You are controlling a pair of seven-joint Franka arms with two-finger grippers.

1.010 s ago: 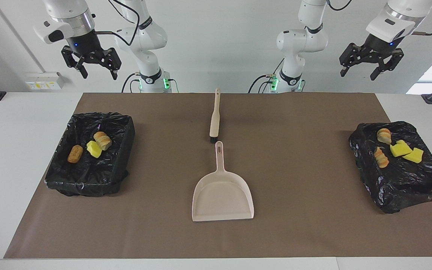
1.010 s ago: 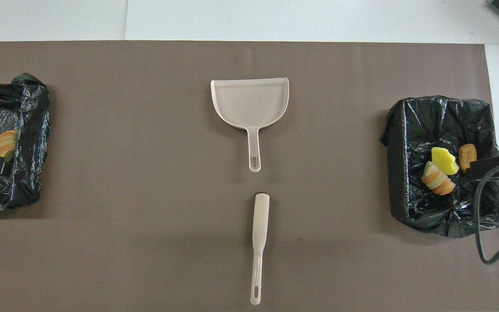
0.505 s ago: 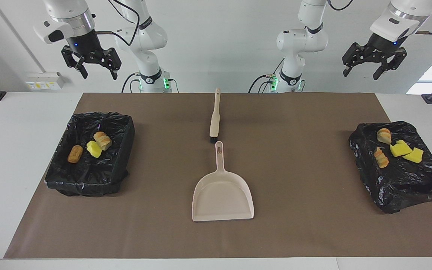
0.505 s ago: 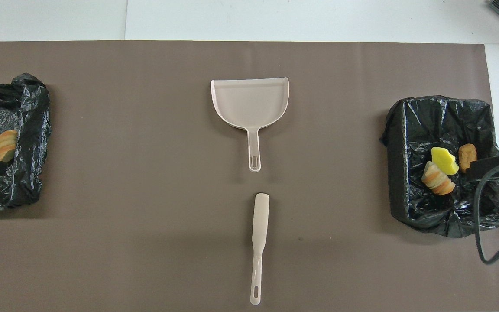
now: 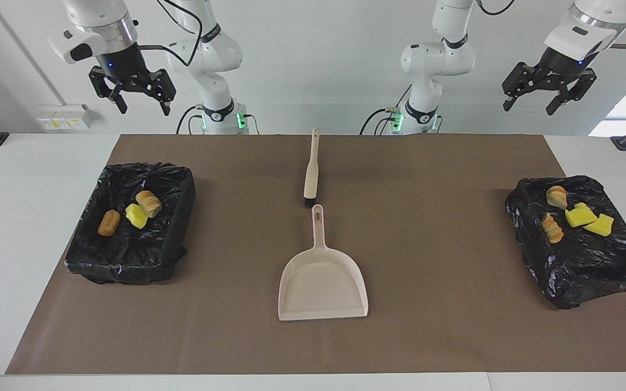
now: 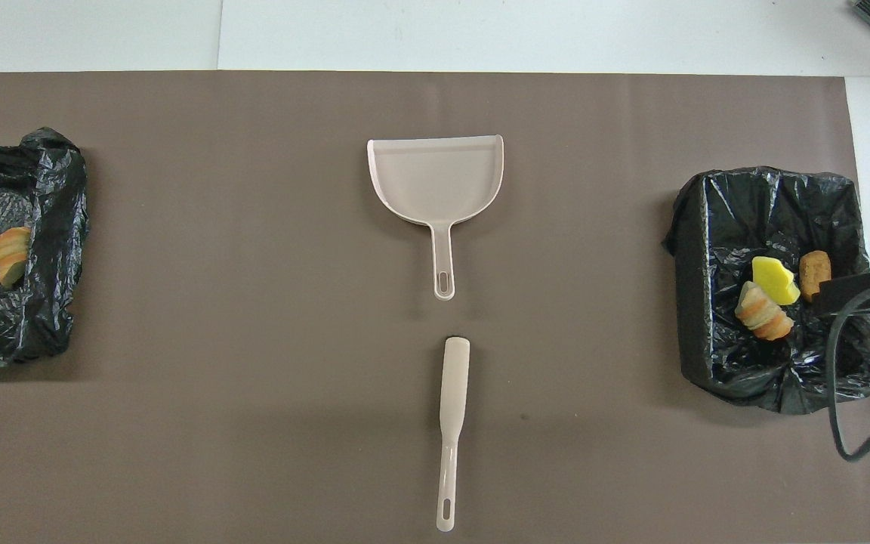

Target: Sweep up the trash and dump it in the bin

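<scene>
Brown mat [image 5: 427, 326] is sitting clean. Brush [image 5: 311, 174] and dustpan [image 5: 323, 282] are lying mid-table, untouched. All seven trash pieces [image 5: 138, 215] are already sitting in the two black-lined bins [image 5: 128, 260]. Left gripper [image 5: 549, 100] and right gripper [image 5: 139, 103] are hanging up high, fingers spread, holding nothing. Looks finished.

In the overhead view the picture's edge cut off the black-lined bin [image 6: 20, 242] at the left arm's end, and a dark bar hid part of its trash [image 6: 12, 253].

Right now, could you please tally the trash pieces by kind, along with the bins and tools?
Yellow sponge chunks: 3
Bread-like lumps: 4
Black-lined bins: 2
Dustpan: 1
Brush: 1
Total: 11
</scene>
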